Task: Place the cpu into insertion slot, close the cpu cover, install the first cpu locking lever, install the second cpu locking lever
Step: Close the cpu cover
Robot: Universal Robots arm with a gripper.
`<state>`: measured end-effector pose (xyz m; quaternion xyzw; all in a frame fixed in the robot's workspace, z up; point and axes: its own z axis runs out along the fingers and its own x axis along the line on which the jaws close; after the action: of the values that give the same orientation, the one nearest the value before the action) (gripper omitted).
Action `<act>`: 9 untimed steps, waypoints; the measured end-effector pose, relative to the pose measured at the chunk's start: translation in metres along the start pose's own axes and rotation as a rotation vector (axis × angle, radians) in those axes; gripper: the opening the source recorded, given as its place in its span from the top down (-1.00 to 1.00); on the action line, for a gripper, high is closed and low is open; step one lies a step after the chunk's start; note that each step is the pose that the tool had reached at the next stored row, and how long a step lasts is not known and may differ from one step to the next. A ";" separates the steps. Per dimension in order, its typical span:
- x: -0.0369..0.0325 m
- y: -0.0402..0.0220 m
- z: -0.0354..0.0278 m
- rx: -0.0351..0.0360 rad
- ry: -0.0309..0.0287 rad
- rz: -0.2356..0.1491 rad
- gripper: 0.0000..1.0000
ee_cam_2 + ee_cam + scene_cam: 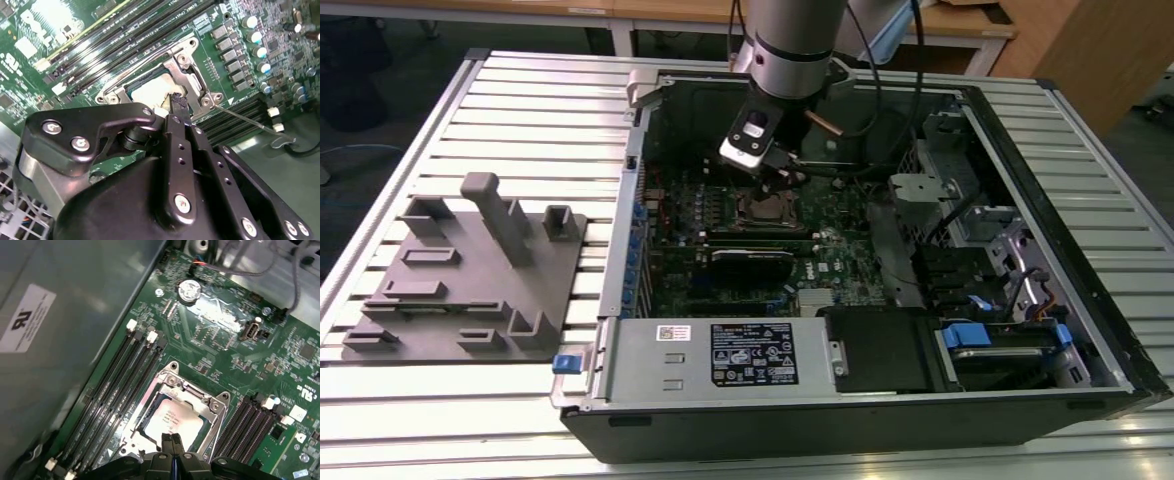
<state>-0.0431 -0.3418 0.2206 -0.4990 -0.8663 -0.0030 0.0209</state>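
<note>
At nine o'clock in the exterior view a grey moulded fixture (460, 275) lies on the slatted tabletop (480, 420), just beside the open computer case (854, 430). The case takes up the middle and the three o'clock side. Along its six o'clock edge sits a silver box (720, 355) with a white label. The arm (787, 45) comes down from twelve o'clock into the case, with the pincer (781, 178) low over the green board (841, 235), right above the cpu (767, 207) near the centre. In both wrist views the cpu (175, 417) lies flat inside the slot (172, 367), its dull silver top showing through the square opening of the cover (216, 412). The cover lies down around it. The pincer (172, 440) is pressed together with nothing between its fingers (178, 102), and its tip is at the cpu's near edge; whether it touches the metal cannot be told. Long black memory slots (115, 390) run along both sides of the cover. In the second wrist view one wire lever (245, 120) juts free from a corner of the cover, and another (135, 62) runs along the cover's side. At four o'clock in the exterior view a blue-tabbed drive bay (981, 335) fills the case's corner.
</note>
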 end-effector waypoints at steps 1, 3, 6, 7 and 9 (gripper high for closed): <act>0.0000 0.0000 0.0001 0.0004 0.0000 -0.014 0.79; 0.0000 0.0000 0.0002 0.0014 -0.0001 -0.043 0.79; 0.0000 0.0000 0.0003 0.0033 -0.0008 -0.090 0.79; 0.0000 0.0000 0.0004 0.0039 -0.0010 -0.107 0.79; 0.0000 0.0000 0.0005 0.0054 -0.0016 -0.144 0.79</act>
<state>-0.0431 -0.3418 0.2200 -0.4352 -0.9001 -0.0018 0.0213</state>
